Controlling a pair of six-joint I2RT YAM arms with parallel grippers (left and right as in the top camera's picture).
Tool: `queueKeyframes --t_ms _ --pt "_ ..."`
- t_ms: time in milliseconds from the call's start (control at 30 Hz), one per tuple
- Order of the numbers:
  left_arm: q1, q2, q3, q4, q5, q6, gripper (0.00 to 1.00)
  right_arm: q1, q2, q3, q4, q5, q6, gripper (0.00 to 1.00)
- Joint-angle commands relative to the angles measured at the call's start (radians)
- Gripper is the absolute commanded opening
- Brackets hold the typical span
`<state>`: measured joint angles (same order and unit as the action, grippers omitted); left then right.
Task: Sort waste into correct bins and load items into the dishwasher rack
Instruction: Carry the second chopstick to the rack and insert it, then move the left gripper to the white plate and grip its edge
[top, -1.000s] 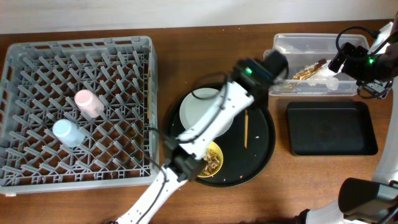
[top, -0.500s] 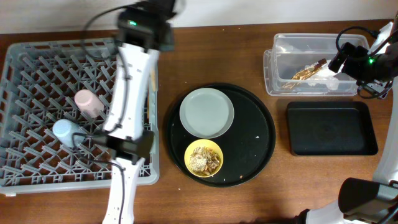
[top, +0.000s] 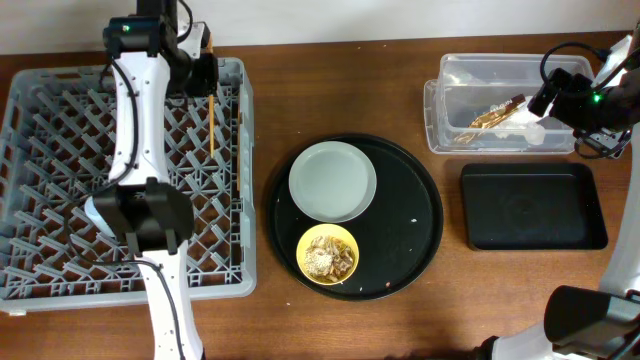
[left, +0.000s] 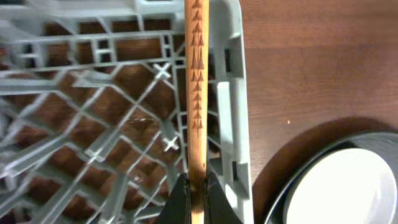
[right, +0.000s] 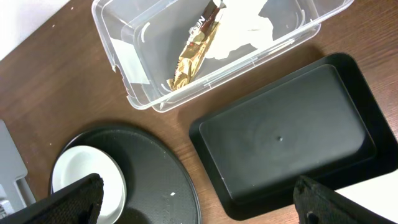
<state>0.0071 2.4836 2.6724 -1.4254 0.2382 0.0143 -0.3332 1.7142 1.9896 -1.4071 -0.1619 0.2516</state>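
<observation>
My left gripper (top: 208, 85) (left: 196, 190) is shut on a wooden chopstick (top: 212, 125) (left: 196, 87) and holds it over the far right edge of the grey dishwasher rack (top: 60, 90) (left: 227, 93). The pink cup is hidden and the blue cup partly hidden under my left arm. The grey plate (top: 332, 181) (right: 87, 180) and the yellow bowl (top: 330, 253) with beige food scraps sit on the round black tray (top: 415, 215). My right gripper (top: 552, 98) (right: 202, 202) is open and empty near the clear tub (top: 500, 70) (right: 124, 37). The tub holds the gold wrapper (top: 492, 114) (right: 193, 56) and the white napkin (top: 530, 125) (right: 249, 31).
The shallow black rectangular tray (top: 533, 205) (right: 286, 130) lies in front of the clear tub, right of the round tray. My left arm stretches across the rack from front to back. Bare wooden table lies between the rack and the round tray.
My left arm swung from the round tray to the rack's far right corner, carrying the chopstick. The round tray no longer holds a chopstick. The right arm has not moved.
</observation>
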Motion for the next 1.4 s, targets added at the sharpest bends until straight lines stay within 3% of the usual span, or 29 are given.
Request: queueKeyframes --t_ms 0,133,300,533,733,900,1133,1367 --pt "-0.011 -0.008 -0.06 0.032 0.08 0.036 0.01 -0.002 -0.007 0.013 0.0 0.006 0.0 0.99" --pt "-0.022 -0.008 -0.082 0.041 0.077 0.034 0.0 -0.002 -0.007 0.013 0.0 0.006 0.0 0.99" --pt "-0.022 -0.008 -0.082 0.017 -0.031 -0.078 0.0 -0.002 -0.007 0.013 0.0 0.006 0.0 0.99" --pt "-0.023 -0.008 -0.082 -0.063 -0.033 -0.078 0.02 -0.002 -0.007 0.013 0.0 0.006 0.0 0.99" --pt "-0.033 -0.008 -0.082 -0.078 -0.033 -0.078 0.08 -0.002 -0.007 0.013 0.0 0.006 0.0 0.99" --pt "-0.033 -0.008 -0.082 -0.082 -0.033 -0.078 0.33 -0.002 -0.007 0.013 0.0 0.006 0.0 0.99" --pt "-0.033 -0.025 -0.072 -0.121 0.061 -0.078 0.34 -0.002 -0.007 0.013 0.0 0.006 0.0 0.99" --pt "-0.053 -0.184 -0.015 -0.179 0.093 -0.078 0.34 -0.002 -0.007 0.013 0.0 0.006 0.0 0.99"
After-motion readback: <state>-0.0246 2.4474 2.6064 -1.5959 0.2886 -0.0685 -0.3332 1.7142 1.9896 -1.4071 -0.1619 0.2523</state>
